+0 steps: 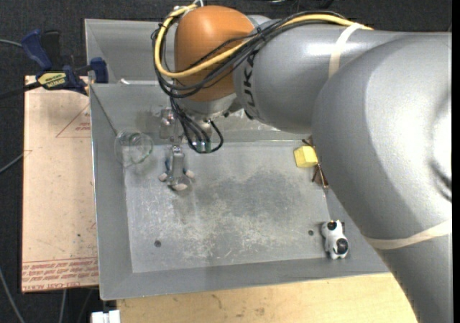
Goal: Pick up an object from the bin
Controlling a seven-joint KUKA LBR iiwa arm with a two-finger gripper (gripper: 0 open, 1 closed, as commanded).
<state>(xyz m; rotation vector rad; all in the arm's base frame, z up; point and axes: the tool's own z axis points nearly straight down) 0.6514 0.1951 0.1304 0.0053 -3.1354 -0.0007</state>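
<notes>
— Across the right side of the scene, what gets cut off?

— The arm (359,113) covers the bin's (237,242) right wall and far-right corner. Its orange cover (208,48) and cables hide part of the far wall too.

— What lies in the bin?

— Few things, well apart. A clear cup (134,147) sits far left, near the left wall; its glassy outline is hard to follow. A yellow block (305,156) lies at the right, beside the arm's edge, and a thin brown piece (320,174) next to it runs under the arm. A white-and-black toy (334,239) rests in the near-right corner. The middle of the floor is bare, scuffed metal.

— And the gripper (177,179)?

— It hangs down left of the middle, just right of the cup, with its tip at the floor. Whether it is open or closed, I cannot tell.

— Is anything under it?

— A small brownish lump (182,185) lies at its tip, partly covered. It is too small to tell its long axis or which way it points.
</notes>
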